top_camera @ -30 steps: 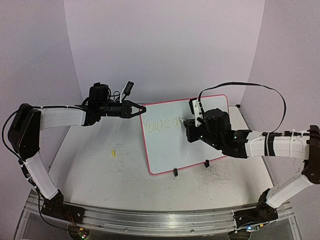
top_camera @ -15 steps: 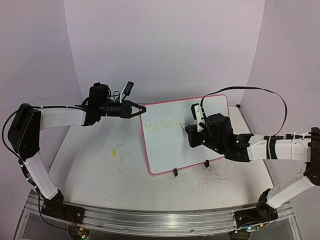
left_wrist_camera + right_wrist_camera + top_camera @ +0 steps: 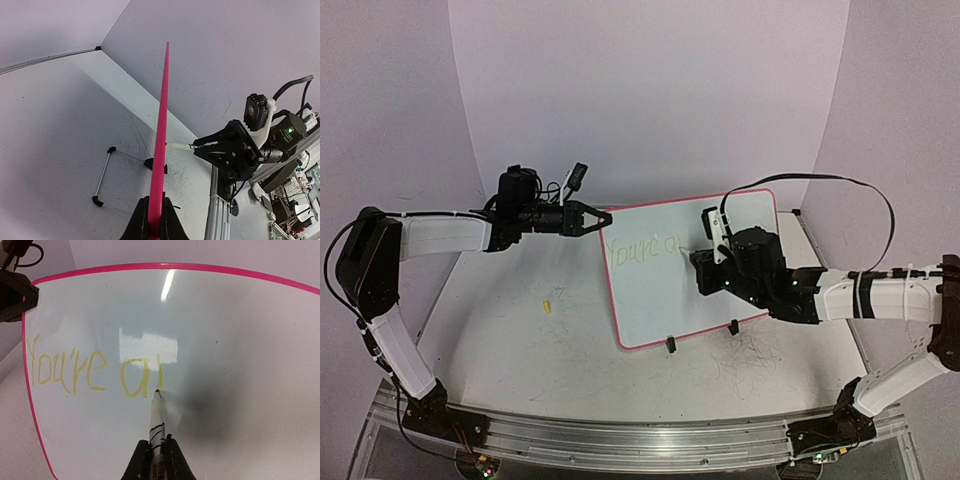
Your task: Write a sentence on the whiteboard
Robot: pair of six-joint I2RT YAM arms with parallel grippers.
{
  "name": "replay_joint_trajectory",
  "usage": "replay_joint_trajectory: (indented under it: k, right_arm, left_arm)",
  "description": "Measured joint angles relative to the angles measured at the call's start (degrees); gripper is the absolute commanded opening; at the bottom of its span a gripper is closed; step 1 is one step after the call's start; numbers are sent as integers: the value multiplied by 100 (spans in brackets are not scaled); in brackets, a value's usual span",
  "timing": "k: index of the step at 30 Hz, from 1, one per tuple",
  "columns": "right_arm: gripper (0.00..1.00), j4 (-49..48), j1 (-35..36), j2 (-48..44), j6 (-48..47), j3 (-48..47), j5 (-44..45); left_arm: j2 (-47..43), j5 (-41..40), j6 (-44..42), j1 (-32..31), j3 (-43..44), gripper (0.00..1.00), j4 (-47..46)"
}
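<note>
Tabletop (image 3: 520, 330) — whiteboard (image 3: 655, 300) clamped edgewise in left pincer (image 3: 605, 216); right pincer (image 3: 158, 447) clasps marker (image 3: 156, 415) touching it.

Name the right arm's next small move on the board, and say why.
Probably drag the marker tip slightly rightward to start the next letter: the sentence reads only "You're a" plus one stroke, the tip rests at that stroke's foot, and the left end effector clamps the whiteboard edge.
</note>
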State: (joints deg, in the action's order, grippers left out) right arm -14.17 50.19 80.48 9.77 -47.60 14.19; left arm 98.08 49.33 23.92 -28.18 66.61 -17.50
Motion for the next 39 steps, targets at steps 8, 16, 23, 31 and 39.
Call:
replay_joint_trajectory:
  k: [8,16,23,31,39]
  right_arm:
    - [0,-14,0,97,-74,-186,162]
    - [0,-62,1,144,-95,-268,382]
    - [0,-82,22,162,-86,-268,464]
    - [0,-6,22,130,-26,-263,431]
    - [0,152,34,4,92,-85,351]
  left_arm:
    - [0,-3,0,0,0,0,0]
    - [-9,-4,1,0,0,0,2]
    - [-9,-6,2,0,0,0,7]
    - [-9,-3,2,0,0,0,7]
    - [-9,-1,2,-2,0,0,7]
